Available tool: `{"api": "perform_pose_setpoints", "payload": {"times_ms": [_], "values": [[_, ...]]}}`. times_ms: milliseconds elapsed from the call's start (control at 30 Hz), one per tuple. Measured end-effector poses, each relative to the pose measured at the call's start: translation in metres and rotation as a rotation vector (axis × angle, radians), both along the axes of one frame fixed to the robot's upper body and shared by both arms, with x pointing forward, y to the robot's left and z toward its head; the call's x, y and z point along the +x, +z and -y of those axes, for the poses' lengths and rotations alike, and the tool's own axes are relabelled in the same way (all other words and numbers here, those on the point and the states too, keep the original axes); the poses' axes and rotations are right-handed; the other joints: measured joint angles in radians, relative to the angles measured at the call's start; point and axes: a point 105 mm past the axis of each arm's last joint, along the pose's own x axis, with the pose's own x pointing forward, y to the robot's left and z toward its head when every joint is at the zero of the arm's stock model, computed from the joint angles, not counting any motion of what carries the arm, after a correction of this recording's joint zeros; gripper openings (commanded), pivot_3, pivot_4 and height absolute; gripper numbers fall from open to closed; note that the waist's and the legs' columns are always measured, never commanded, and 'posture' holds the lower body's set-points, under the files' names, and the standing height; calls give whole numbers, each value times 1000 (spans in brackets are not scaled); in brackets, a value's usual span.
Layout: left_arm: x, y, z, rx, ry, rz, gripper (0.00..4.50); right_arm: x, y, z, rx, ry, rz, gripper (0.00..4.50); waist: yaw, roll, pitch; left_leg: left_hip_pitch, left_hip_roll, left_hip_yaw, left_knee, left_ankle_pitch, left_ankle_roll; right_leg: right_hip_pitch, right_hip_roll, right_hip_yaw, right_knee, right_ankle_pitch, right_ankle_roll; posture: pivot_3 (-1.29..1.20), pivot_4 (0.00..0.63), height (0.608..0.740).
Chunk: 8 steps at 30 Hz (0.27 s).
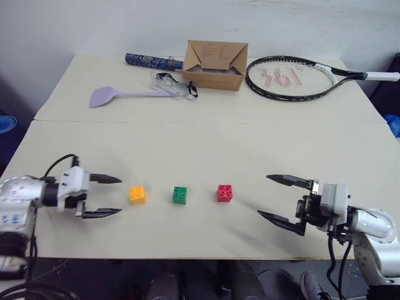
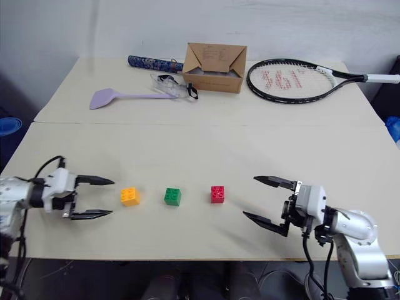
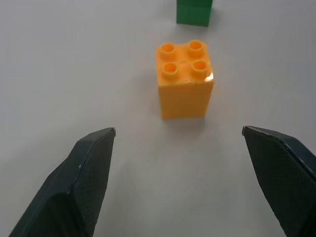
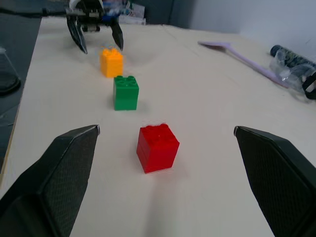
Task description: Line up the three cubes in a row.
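Both sets of jaws stand wide apart and hold nothing. We find the left gripper (image 1: 106, 195) just beside the orange-yellow cube (image 1: 137, 194), on that cube's outer side, its black fingers (image 3: 86, 173) spread with bare table between them and the block — no contact. The right gripper (image 1: 278, 199) hangs on the far side of the row from it, near the red cube (image 1: 225, 192) but apart from it, its jaws likewise spread to either side of empty tabletop.

We take the green cube (image 1: 180, 195) as our landmark. It stands studs up near the front edge of the pale table (image 1: 206, 137). The orange-yellow cube sits to its left and the red cube to its right, each with a gap about the same as the other, none touching. The three lie in one line across the table, all upright.

Well beyond the green cube, along the back of the table, we note a brown cardboard box (image 1: 214, 64), a tennis racket (image 1: 300, 77) to the right of the box, a lilac spatula (image 1: 119, 95) to its left — with clear safety glasses (image 1: 172, 85) between spatula and box — and a dark patterned tube (image 1: 152, 60) behind them.
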Motion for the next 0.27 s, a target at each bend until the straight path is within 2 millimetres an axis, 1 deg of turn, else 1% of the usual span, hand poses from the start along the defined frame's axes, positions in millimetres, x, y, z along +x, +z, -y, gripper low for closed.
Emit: {"api": "perform_pose_setpoints", "payload": {"times_ms": [67, 133, 200, 267], "values": [[-8, 5, -8, -4, 68, 14, 4338, 3, 9, 10, -49, -13, 32, 4500, 0, 0, 0, 1, 0, 0, 0, 0, 0, 1, 0, 0, 0, 0, 0, 0, 150, 740], [-11, 11, -11, -19, 133, 30, 4338, 8, 17, 21, -104, -21, 52, 4500, 3, 0, 0, 1, 0, -1, 0, 0, 0, 1, -1, 0, -2, 0, 0, 0, 150, 740], [-16, 13, -13, -14, 153, 37, 4338, 12, 23, 27, -134, -21, 63, 4500, 6, 0, 0, 1, 0, -1, 0, -1, -1, 1, -1, -1, -2, 0, -1, 0, 150, 740], [-21, 8, -10, -5, 144, 19, 4338, 14, 20, 30, -137, -19, 50, 4500, 6, 1, 0, 1, 0, -1, 0, -1, -2, 0, -1, -1, -2, -1, -1, 0, 150, 740]]}}
